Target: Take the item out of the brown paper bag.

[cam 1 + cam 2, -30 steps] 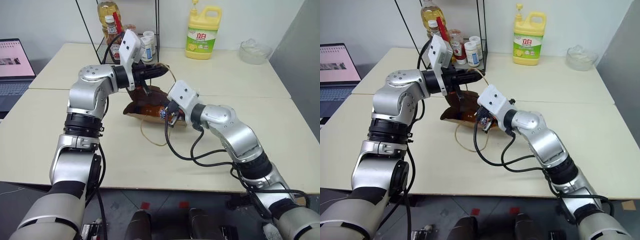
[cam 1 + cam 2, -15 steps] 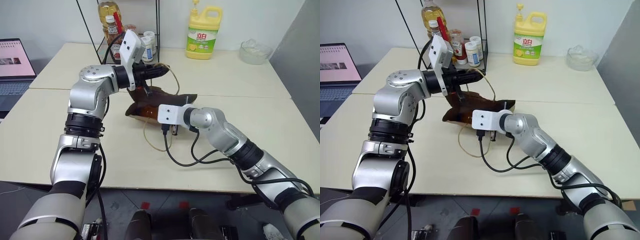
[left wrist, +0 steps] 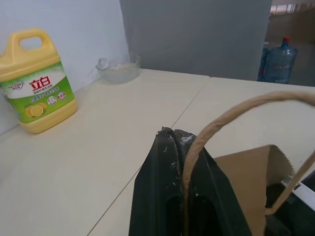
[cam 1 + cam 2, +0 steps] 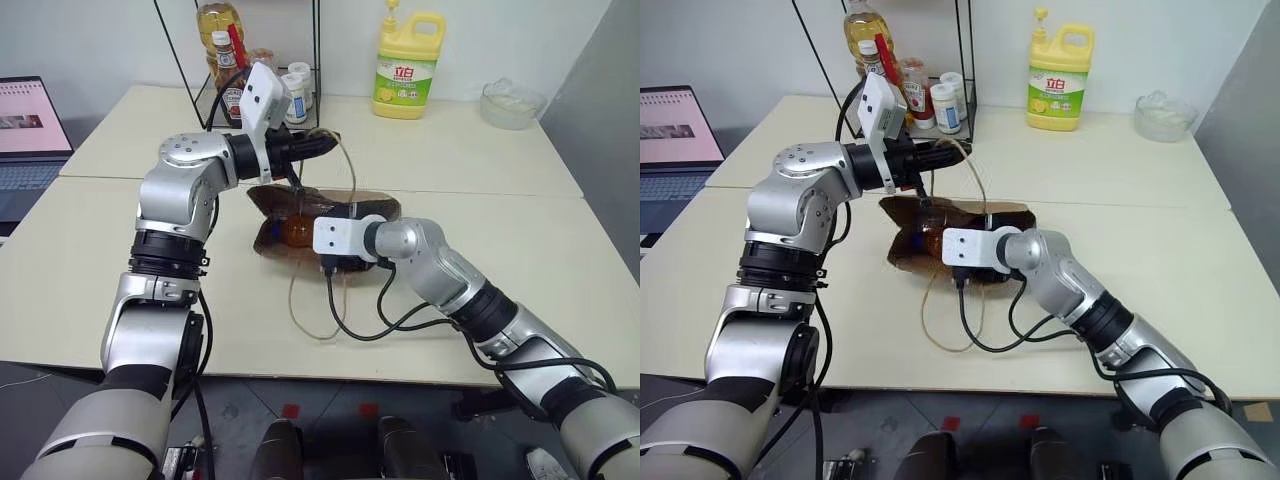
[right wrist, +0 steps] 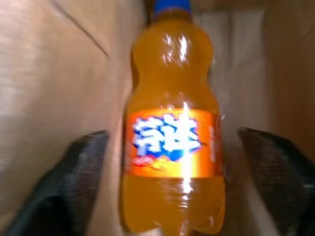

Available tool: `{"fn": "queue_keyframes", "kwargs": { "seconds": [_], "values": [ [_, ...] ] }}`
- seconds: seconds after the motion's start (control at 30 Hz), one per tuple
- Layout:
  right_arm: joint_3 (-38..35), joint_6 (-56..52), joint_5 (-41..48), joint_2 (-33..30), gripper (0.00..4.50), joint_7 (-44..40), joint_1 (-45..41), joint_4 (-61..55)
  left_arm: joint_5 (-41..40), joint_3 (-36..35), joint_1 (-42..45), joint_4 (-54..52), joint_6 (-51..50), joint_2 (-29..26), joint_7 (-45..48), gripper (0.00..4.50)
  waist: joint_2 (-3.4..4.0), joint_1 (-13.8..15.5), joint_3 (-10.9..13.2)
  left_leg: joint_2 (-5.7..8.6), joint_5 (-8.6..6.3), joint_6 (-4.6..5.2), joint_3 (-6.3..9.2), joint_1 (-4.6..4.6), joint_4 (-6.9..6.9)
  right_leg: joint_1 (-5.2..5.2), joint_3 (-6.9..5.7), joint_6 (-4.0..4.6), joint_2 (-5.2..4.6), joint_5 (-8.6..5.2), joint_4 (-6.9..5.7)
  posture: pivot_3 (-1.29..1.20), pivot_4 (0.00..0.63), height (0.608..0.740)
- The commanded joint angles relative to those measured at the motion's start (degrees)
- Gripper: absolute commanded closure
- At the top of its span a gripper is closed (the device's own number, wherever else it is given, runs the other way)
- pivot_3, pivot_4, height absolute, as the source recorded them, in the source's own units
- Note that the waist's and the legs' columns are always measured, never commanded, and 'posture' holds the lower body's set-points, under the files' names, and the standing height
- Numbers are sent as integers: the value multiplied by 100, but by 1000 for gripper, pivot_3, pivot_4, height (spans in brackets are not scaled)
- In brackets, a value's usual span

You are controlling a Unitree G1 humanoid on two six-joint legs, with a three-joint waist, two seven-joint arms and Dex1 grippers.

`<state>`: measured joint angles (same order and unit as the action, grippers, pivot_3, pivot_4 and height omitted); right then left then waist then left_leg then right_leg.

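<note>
Step in hand, as I read it: reach into the bag, grasp not yet made.

Left eye view: left gripper [image 4: 322, 145] is level above the tabletop [image 4: 470, 160], fingers clenched on a cord handle [image 4: 346, 160], holding the bag [image 4: 372, 208] mouth up. The bag stands upright mid-tabletop. Orange of the bottle [image 4: 296, 231] shows at the mouth. The right wrist sits at the mouth, angled down into it; its fingers are hidden by the wrist housing here. The second cord handle [image 4: 305, 310] trails loose toward the front edge.

Right eye view: same layout. A jug [image 4: 1056, 74] and a glass bowl [image 4: 1161, 112] stand well apart at the back, a wire rack [image 4: 920, 90] with sauce bottles back left, a laptop [image 4: 670, 140] far left.

Left wrist view: black fingers [image 3: 167, 196] pinched shut with the tan cord running between them, brown paper edge just beyond.

Right wrist view: the bottle lies inside the bag on brown paper, blue cap pointing away. Right gripper [image 5: 172, 196] is released, one finger [image 5: 81, 172] on each side of the lower body, neither clearly touching.

Next move calls for closing on the label band, square to the bottle so it doesn't roll, then drawing up out of the bag while the left keeps the mouth lifted.

Contents: just the one bottle seen inside.
</note>
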<state>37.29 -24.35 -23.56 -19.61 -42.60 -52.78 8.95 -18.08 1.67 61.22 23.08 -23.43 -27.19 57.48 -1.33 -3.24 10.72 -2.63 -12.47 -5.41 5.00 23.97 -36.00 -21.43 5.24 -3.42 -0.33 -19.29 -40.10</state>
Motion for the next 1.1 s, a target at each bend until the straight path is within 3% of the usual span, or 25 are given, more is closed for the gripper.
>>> {"fn": "queue_keyframes", "kwargs": {
  "seconds": [0.03, 0.5, 0.57, 0.67, 0.93, 1.1],
  "values": [
    [25, 123, -289, -106, 24, -65, -71, 172, -113, -189, 9, -206, 51, 15, -48, 4500, 0, 0, 0, 0, 0, 0, 0, 0, 0, 0, 0, 0, 0, 0, 0, 0, 150, 740],
    [175, 1194, -896, 347, 24, 212, -531, 1965, -80, -243, -12, -207, 85, 66, -112, 4500, 1, -38, -1, -1, 1, -1, 0, -13, -3, 6, 1, 0, 1, 0, -11, 0, 150, 740],
    [109, 1295, -866, 335, 394, 186, -528, 1996, -73, -253, -26, -213, 85, 53, -123, 4500, 1, -54, -1, -1, 0, 0, 0, -17, -5, 7, 2, 0, 2, 0, -21, 0, 150, 740],
    [54, 1401, -855, 275, 1211, 138, -491, 1974, -62, -263, -39, -209, 93, 41, -141, 4500, 1, -78, -1, -1, 1, 2, 0, -18, -5, 2, 3, 0, 2, 0, -34, 0, 150, 740],
    [-285, 1733, -736, 169, 1254, 360, -405, 1553, -29, -259, -20, -151, 128, 42, -192, 4500, 1, -92, -1, 1, 3, -2, 3, -14, -5, 1, 2, 0, 1, 0, -33, 0, 150, 740],
    [-673, 2202, -251, -182, 1254, -12, 44, 261, 167, -177, -30, -12, 275, -9, -281, 4500, 1, -92, 0, 1, 7, -9, 3, -5, -2, -4, 0, 0, 1, 0, -25, 0, 150, 740]
  ]
}}
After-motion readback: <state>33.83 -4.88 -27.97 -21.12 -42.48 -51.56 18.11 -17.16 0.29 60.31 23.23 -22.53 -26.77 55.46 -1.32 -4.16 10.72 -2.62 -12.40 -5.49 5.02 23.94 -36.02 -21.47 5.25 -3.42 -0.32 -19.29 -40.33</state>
